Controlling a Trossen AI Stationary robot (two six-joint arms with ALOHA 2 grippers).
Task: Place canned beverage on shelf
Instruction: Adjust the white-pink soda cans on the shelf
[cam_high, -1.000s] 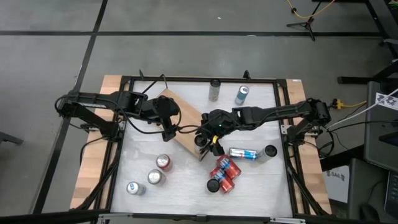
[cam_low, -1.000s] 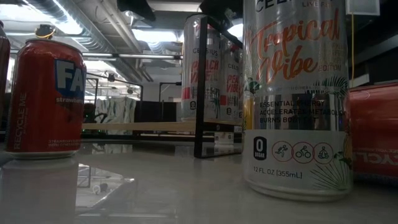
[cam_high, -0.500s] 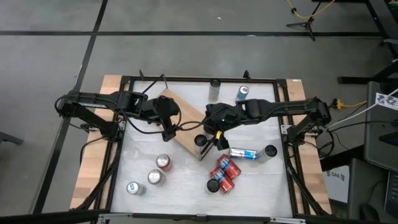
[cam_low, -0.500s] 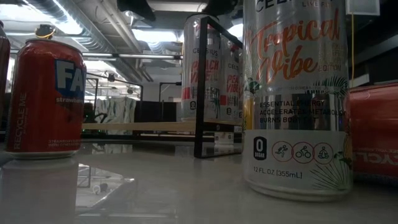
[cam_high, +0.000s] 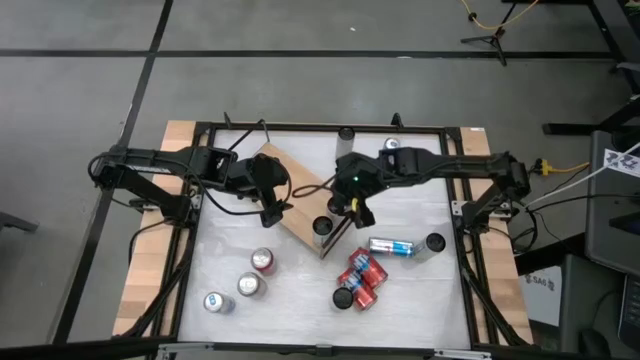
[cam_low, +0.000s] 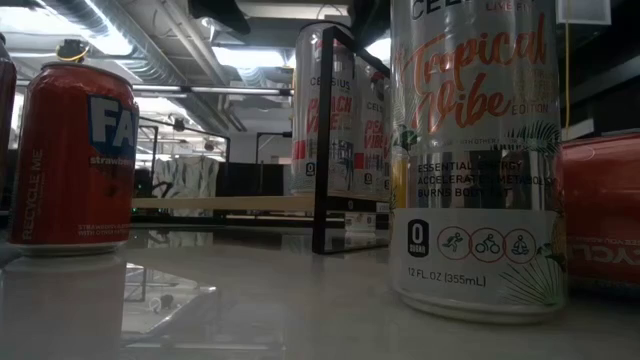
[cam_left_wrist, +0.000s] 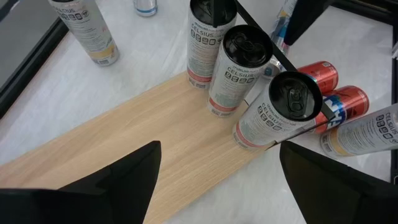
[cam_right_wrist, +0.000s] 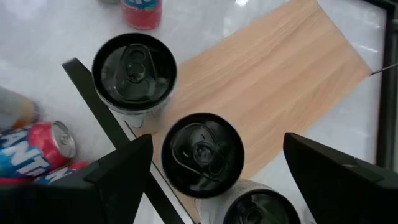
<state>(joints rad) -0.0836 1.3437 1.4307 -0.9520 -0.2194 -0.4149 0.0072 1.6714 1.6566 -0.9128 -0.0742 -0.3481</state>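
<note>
The right end effector (cam_high: 357, 208) hangs spread and empty above the shelf (cam_high: 296, 203), whose light-wood board on a black wire frame lies slanted near the middle of the tabletop (cam_high: 300, 290). Just under it, toward seven o'clock in the high view, stand slim black-topped cans (cam_right_wrist: 201, 152) at the board's lower end; it looks like three, though one is half hidden. The left end effector (cam_high: 272, 205), also spread and empty, waits over the board at the cans' nine o'clock.
</note>
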